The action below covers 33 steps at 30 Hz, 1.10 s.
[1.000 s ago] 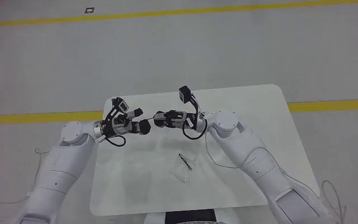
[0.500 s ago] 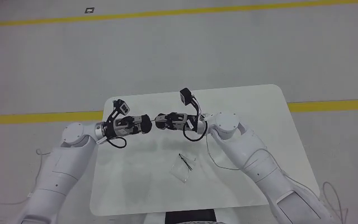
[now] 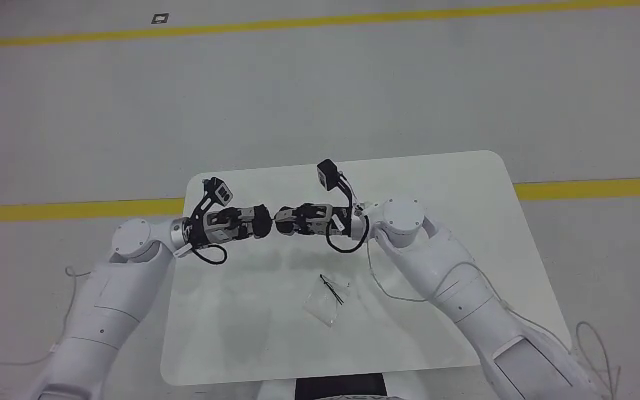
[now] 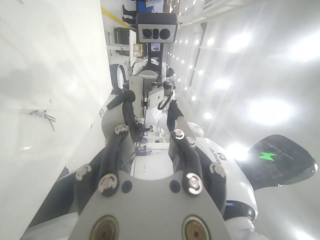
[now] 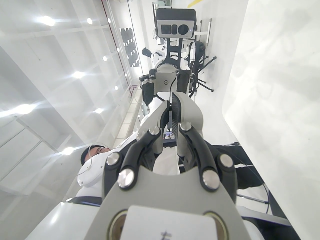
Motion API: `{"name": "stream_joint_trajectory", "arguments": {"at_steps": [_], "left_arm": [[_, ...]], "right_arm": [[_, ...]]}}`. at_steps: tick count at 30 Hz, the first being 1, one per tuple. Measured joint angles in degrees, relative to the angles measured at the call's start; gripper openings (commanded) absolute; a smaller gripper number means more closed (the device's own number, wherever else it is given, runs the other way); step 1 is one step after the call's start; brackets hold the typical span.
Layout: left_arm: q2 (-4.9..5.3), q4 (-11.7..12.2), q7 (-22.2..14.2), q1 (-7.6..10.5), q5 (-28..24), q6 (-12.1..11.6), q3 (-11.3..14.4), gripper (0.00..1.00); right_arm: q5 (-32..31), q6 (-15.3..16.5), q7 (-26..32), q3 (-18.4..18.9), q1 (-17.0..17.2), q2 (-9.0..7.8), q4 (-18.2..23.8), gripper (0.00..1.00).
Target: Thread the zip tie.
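Both grippers meet tip to tip above the back middle of the white table. My right gripper has its fingers pressed together on a thin dark zip tie, whose free end points at the left gripper. My left gripper faces it with its fingers partly open, the right gripper's tip just in front of the gap. In the top view the left gripper and right gripper nearly touch, and the zip tie between them is too thin to make out.
A clear plastic bag with several dark zip ties lies flat on the table, nearer the front than the grippers. Yellow floor lines run behind and beside the table.
The two grippers have drawn closer together. The gap where the zip tie showed between them has shut down to almost nothing.
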<state>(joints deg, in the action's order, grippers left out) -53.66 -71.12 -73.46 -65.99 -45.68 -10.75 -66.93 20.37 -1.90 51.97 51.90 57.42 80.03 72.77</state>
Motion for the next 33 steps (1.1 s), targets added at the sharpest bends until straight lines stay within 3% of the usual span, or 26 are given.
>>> {"name": "stream_joint_trajectory", "arguments": {"at_steps": [16, 33], "left_arm": [[-0.33, 1.0, -0.1, 1.18, 0.2, 0.0, 1.0, 0.14], [-0.40, 1.5, 0.0, 1.25, 0.4, -0.2, 1.3, 0.05]], "right_arm": [[1.0, 0.1, 1.0, -0.8, -1.4, 0.22, -1.8, 0.00], [1.4, 0.4, 0.0, -0.8, -1.4, 0.25, -2.5, 0.00]]}}
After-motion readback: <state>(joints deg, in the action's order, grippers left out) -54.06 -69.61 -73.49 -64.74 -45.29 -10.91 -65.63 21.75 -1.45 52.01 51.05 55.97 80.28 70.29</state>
